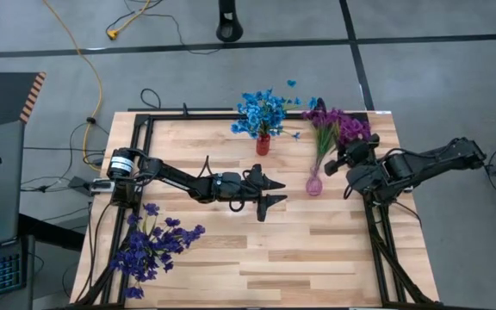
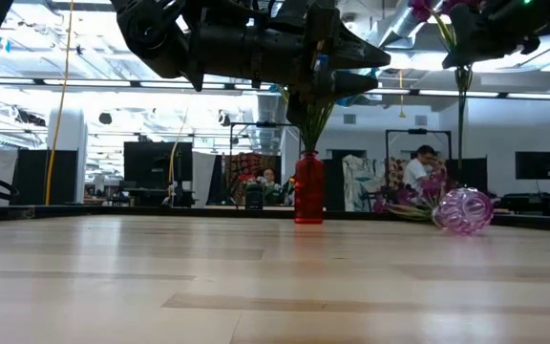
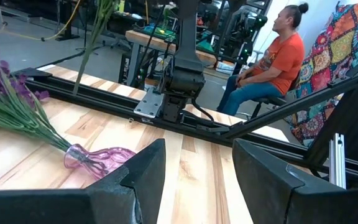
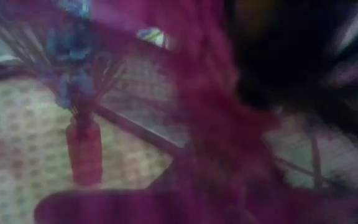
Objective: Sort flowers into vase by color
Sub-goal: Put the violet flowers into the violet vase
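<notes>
The right pincer [image 1: 348, 162] hung beside the magenta-purple flowers [image 1: 338, 127] lying in the tipped pink glass vase [image 1: 314, 184]; I could not tell its grip. The left pincer [image 1: 275, 191] waited partly open and empty at mid-worktop. The dark violet bunch [image 1: 151, 248] seemed unsorted, needing a careful stem grasp.

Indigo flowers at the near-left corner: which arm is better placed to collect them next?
Left, probably. The left gripper hangs open and empty at mid-table, nearer the indigo flowers. The right gripper sits among the magenta flowers, across the table.

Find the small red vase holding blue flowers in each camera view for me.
High view: small red vase, table's far edge, centre.
Low view: upright, centre, left of the toppled pink glass vase.
Left wrist view: not in it.
Right wrist view: blurred, at left.
Shared landmark: the pink vase, also in the left wrist view.
</notes>
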